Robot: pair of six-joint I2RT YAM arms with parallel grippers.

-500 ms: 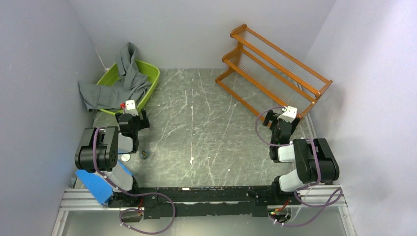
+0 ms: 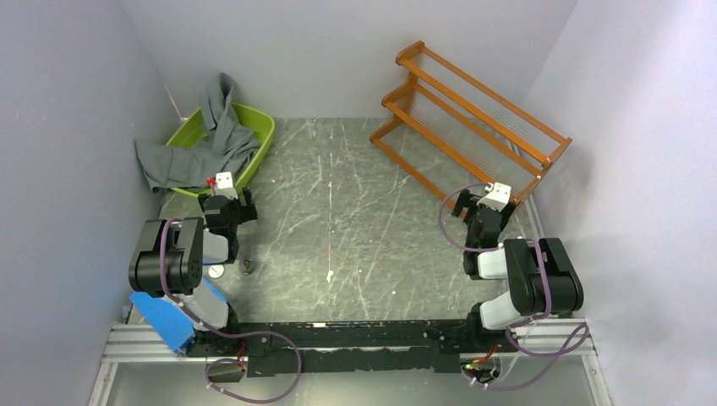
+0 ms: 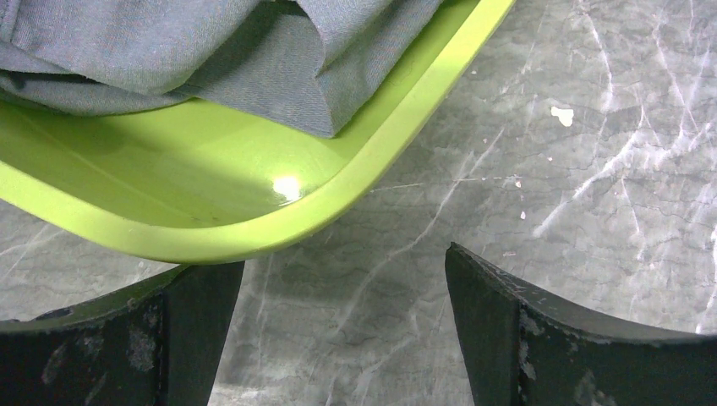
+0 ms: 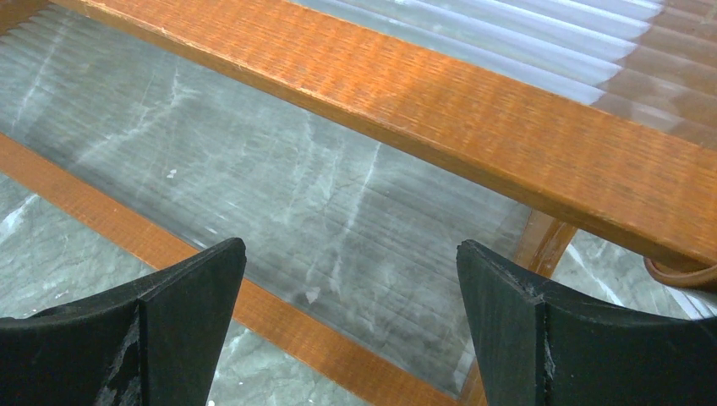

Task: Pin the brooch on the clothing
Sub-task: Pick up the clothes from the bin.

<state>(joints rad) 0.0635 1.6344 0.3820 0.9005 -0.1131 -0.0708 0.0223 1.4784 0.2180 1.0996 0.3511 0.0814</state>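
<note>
The clothing [image 2: 216, 139], a dark-grey shirt, lies crumpled in and over a lime-green tray [image 2: 261, 135] at the back left, with part of it spilling onto the table. In the left wrist view the clothing [image 3: 254, 51] covers only part of the tray [image 3: 254, 237]. A small dark round piece, seemingly the brooch [image 2: 248, 267], lies on the table near the left arm. My left gripper [image 2: 227, 198] hovers open just in front of the tray's near corner. Its wrist view shows the left gripper [image 3: 342, 262] holding nothing. My right gripper [image 2: 484, 203] is open and empty beside the rack, and so is the right gripper [image 4: 350, 247] in its wrist view.
An orange wooden rack [image 2: 473, 118] with slatted shelves stands at the back right, and the rack's rails [image 4: 507, 118] cross right in front of the right fingers. A small white disc [image 2: 217, 271] lies beside the brooch. A white fleck [image 2: 329, 276] marks the marbled tabletop.
</note>
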